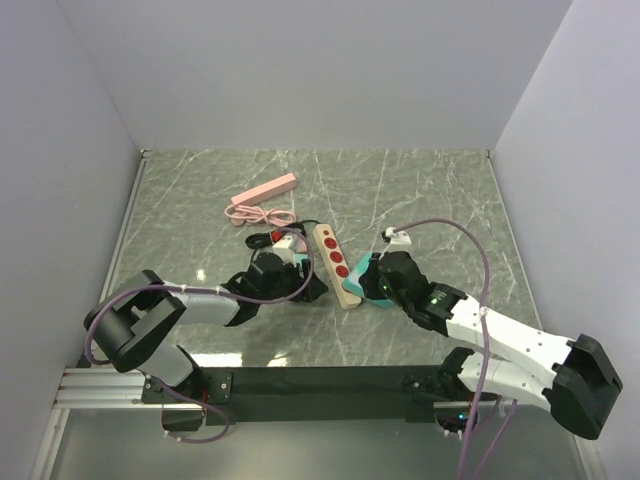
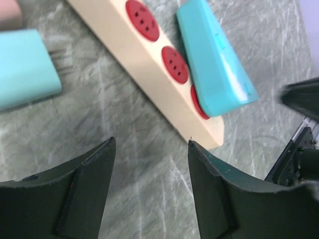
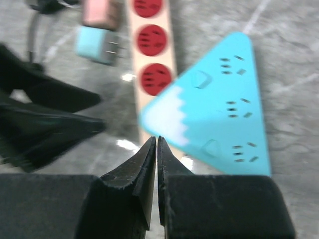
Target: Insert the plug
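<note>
While the left pincer (image 2: 150,144) stands released, its two dark fingers spread with only bare bench (image 1: 420,190) between them, the right pincer (image 3: 157,139) is clenched, its two fingertips pressed together on nothing.

One wooden power strip (image 2: 172,107) lies slantwise in the middle of the bench, between the two arms. Three red sockets (image 2: 142,20) show on it in each wrist view. The one nearest the strip's near end is partly covered by one teal triangular adapter (image 3: 219,109). The adapter lies across that end of the strip, most of its body reaching out past the strip's right edge over the bench. Its upper face carries three groups of slots. I cannot tell whether its pins sit in the socket beneath.

The right pincer's tip is just beside the adapter's near corner. I cannot tell whether the two touch.

One small teal plug (image 3: 94,44) lies on the bench on the strip's left side, apart from it, with its metal pins pointing toward the strip. The blur hides how many pins it has. It lies beyond the left pincer's fingers and is not touched by them.

Farther back, one pink power strip (image 1: 265,190) rests near the far wall, with one coiled pink cable (image 1: 250,213) just in front of it.
</note>
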